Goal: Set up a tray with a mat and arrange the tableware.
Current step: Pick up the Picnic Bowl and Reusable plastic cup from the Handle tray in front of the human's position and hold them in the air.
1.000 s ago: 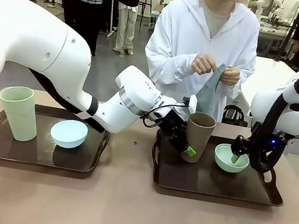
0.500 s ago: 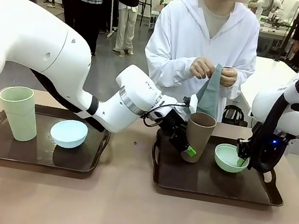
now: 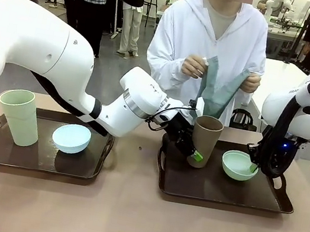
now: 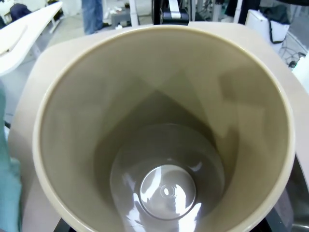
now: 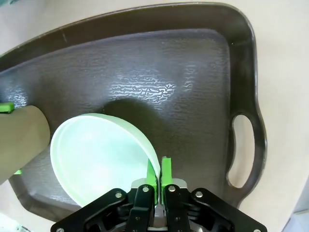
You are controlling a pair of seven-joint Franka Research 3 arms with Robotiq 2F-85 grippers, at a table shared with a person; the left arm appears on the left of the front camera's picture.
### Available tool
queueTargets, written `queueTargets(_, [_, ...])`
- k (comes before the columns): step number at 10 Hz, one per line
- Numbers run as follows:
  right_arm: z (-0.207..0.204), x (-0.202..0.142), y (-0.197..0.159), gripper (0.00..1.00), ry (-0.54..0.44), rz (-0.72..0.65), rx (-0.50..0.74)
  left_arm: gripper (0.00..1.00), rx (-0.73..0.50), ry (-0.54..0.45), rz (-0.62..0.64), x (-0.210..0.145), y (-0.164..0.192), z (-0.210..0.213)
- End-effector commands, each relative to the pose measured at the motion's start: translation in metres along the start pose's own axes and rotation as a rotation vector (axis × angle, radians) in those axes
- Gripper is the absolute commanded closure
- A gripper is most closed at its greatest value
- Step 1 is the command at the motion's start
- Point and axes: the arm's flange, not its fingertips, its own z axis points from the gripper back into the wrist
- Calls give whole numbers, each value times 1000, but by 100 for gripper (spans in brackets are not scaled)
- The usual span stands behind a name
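**Brown tumbler and mint bowl both gripped on the right tray, mat in the person's hands**

Brown textured plastic makes the left tray (image 3: 32, 167), which lies on the left side of the table. A tall pale green handleless tumbler (image 3: 20, 116) stands near its left edge and a small round light blue bowl (image 3: 71, 137) near its right edge, both free.

The left arm reaches across the middle. The left gripper (image 3: 193, 153) is clamped on the side of the tall brown matte tumbler (image 3: 206, 138), at the far left corner of the right tray (image 3: 218, 198). The tumbler's long axis is almost upright, and the left wrist view looks straight down into its empty mouth.

The right gripper (image 5: 158, 166) pinches the rim of the small round mint green bowl (image 5: 99, 159), its green pads nearly together on the thin wall. The bowl is near the tray's right edge, beside the handle. Neither piece is lifted.

Beyond the far edge, the person's hands (image 3: 192, 67) spread a folded teal mat (image 3: 216, 91) just above the tumbler. I judge that both pieces must leave this tray so the mat can come down towards the robot.

I can read no brand or label.
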Motion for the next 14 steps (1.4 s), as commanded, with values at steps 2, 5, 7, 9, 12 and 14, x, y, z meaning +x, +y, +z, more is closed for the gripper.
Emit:
queueTargets(2, [5, -3, 7, 100, 31, -78, -25, 58, 2, 22, 57, 13, -4, 11])
queueTargets(5, [110, -37, 9, 100, 23, -19, 65, 58, 91, -6, 134, 86, -46, 77])
queueTargets(7, [186, -65, 14, 100, -16, -36, 56, 58, 191, -5, 127, 138, -80, 115])
queueTargets(9, [229, -78, 22, 100, -47, -65, 43, 58, 240, 21, 120, 164, -91, 134])
queueTargets(12, [248, -91, 22, 100, -65, -35, 58, 58, 230, -7, 106, 181, -91, 142])
queueTargets(14, [248, -91, 22, 100, -65, -35, 58, 58, 230, -7, 106, 181, -91, 142])
